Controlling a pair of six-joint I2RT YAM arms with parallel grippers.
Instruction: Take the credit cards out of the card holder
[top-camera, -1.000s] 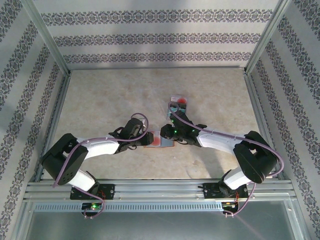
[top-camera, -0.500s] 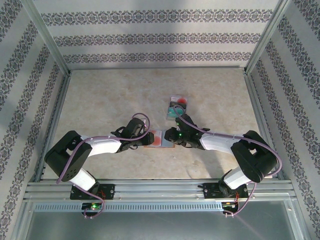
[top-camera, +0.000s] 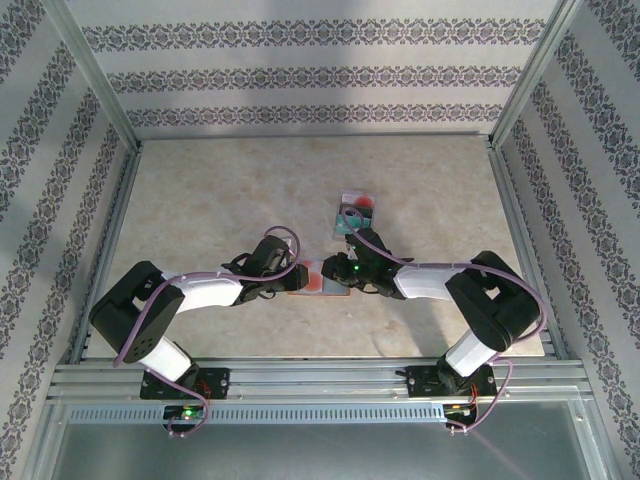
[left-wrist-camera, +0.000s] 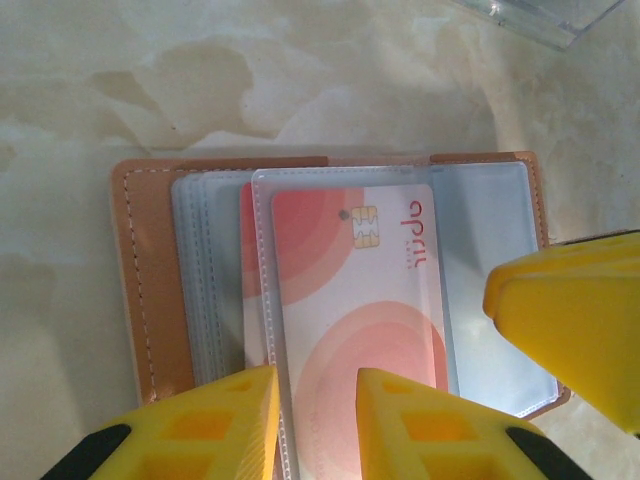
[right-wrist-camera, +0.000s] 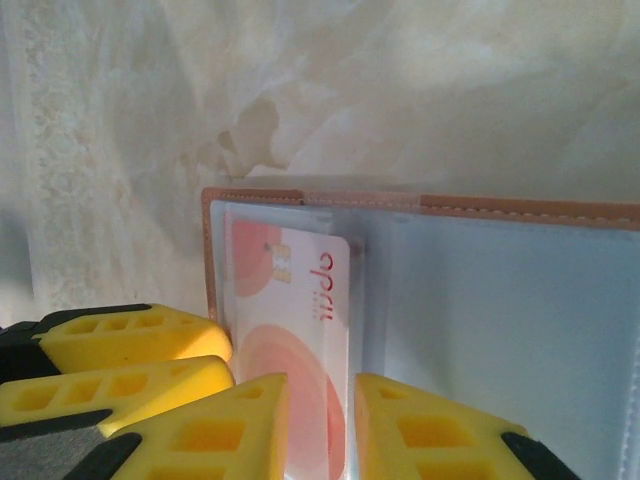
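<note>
Left tool (left-wrist-camera: 318, 382) is down at one edge of the open card holder (left-wrist-camera: 140, 290). Its two yellow fingers are a little apart, and the edge of a clear sleeve (left-wrist-camera: 262, 250) shows in the gap. I can't tell if it is pinching that sleeve or just pressing the card holder flat. The right tool (right-wrist-camera: 322, 388) has its fingers a little apart too, and the end of the red card (right-wrist-camera: 300, 300) shows between them. I can't tell if it has hold of the card yet. The card holder lies in the middle of the tabletop (top-camera: 220, 190), toward the front, right between the two tools. Further back, apart from the card holder, there is a small pile of cards (top-camera: 355, 212), so I think some cards are already out. The red card is inside its clear sleeve, so that one is not out yet. A bit of red shows behind it and might be one more card, but it is hard to say. The pockets on the other half look empty. So the job looks mostly done, with the red card left to pull out.
</note>
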